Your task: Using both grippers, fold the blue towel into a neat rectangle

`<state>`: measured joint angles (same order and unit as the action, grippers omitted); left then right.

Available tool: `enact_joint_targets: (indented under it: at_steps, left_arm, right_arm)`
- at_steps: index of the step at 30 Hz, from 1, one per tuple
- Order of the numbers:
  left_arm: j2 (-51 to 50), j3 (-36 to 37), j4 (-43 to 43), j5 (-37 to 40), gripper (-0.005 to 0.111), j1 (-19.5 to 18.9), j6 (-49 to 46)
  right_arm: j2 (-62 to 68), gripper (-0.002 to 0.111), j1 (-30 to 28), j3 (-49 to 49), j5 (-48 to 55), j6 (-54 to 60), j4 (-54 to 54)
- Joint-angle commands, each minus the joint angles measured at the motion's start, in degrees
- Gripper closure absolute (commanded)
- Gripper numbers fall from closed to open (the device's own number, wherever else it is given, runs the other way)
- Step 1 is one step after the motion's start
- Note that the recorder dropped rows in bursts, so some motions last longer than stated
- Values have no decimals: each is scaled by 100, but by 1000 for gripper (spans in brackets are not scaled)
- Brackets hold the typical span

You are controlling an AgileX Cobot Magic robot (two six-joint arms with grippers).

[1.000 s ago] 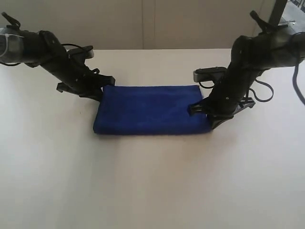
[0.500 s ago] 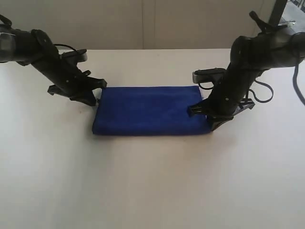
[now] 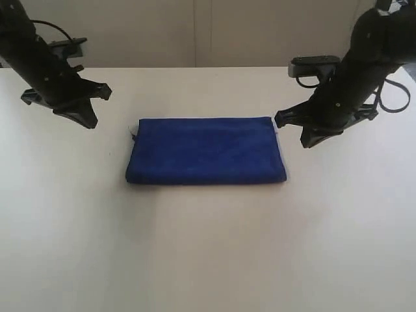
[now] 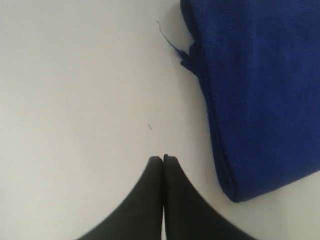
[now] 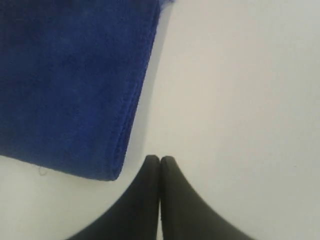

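Observation:
The blue towel (image 3: 207, 150) lies folded as a flat rectangle in the middle of the white table (image 3: 208, 247). A dark tuft of thread shows near its far left corner. My left gripper (image 3: 90, 121) hangs off the towel's left side, apart from it, shut and empty. In the left wrist view its closed gripper tip (image 4: 163, 158) is over bare table beside the blue towel's (image 4: 255, 90) edge. My right gripper (image 3: 304, 140) is lifted just right of the towel's far right corner, also shut and empty. Its closed gripper tip (image 5: 159, 158) sits beside the blue towel's (image 5: 70, 85) layered edge.
A pale wall (image 3: 195, 32) runs behind the table's far edge. Dark cables (image 3: 390, 97) loop off the right arm.
Both grippers have pulled up and outward from the towel's ends: the left one far to the left, the right one up and to the right. The towel stays flat.

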<state>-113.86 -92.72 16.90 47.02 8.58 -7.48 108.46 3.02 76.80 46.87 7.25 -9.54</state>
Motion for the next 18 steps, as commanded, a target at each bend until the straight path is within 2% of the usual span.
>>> enact_joint_targets:
  at_steps: [1,8,14,18]
  left_arm:
    - [454,275,-91,259,107,-9,242]
    - [1361,1070,-504,68,107,-9,298]
    - [2273,1862,-525,-391,107,-9,298]
    - [2905,2421,-525,-648,107,-9,298]
  right_arm:
    - [-537,108,-31,-451,-225,-146,17]
    - [-1267,108,-355,-1159,-369,-102,-232]
    - [-1946,108,-900,-1676,-385,402,-734]
    - [-2492,108,-1058,-2120,-638,412,-694]
